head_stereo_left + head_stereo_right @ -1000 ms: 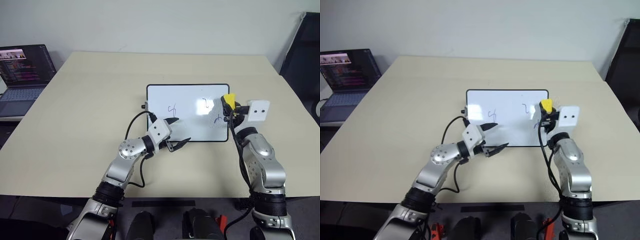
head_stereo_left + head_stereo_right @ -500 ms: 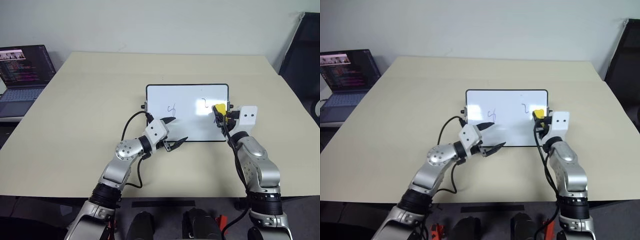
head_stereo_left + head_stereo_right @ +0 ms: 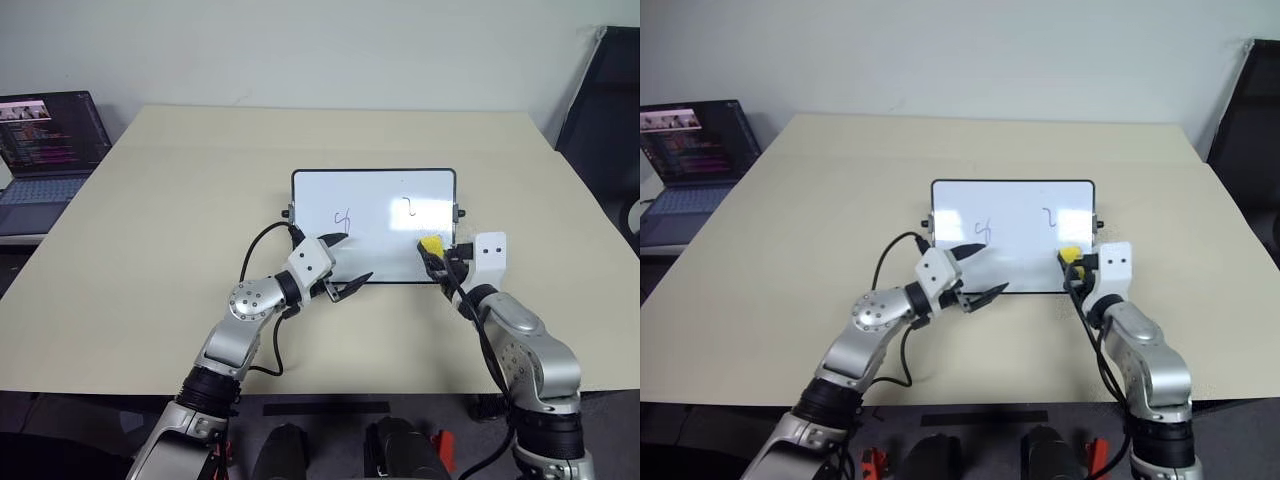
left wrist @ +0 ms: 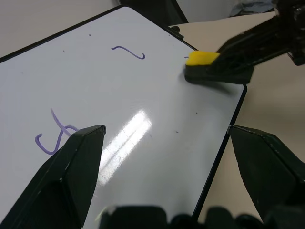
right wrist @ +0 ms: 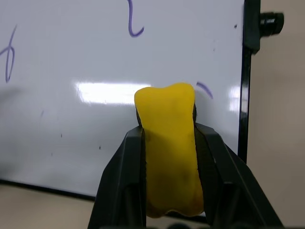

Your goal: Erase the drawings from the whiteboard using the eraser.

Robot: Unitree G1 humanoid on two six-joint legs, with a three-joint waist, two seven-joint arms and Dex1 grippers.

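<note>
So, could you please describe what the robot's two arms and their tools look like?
Both arms are silver-grey metal with rounded joint housings, black collars near the shoulders and a black cable looping alongside. Each wrist carries a white boxy block; the right one shows two small dark dots. The left tool and the right tool each have two black, tapering, pointed fingers.

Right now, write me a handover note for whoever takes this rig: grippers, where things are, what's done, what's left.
Right gripper: shut on the yellow eraser, over the whiteboard's lower right corner.
Left gripper: open, holding nothing, in front of the board's lower edge.
The whiteboard stands upright mid-table; a laptop sits far left.
Done: eraser picked up and brought to the board.
Left: a squiggle on the left half, a hook on the upper right, and a short stroke just beside the eraser. Whether the eraser touches the board cannot be told.
</note>
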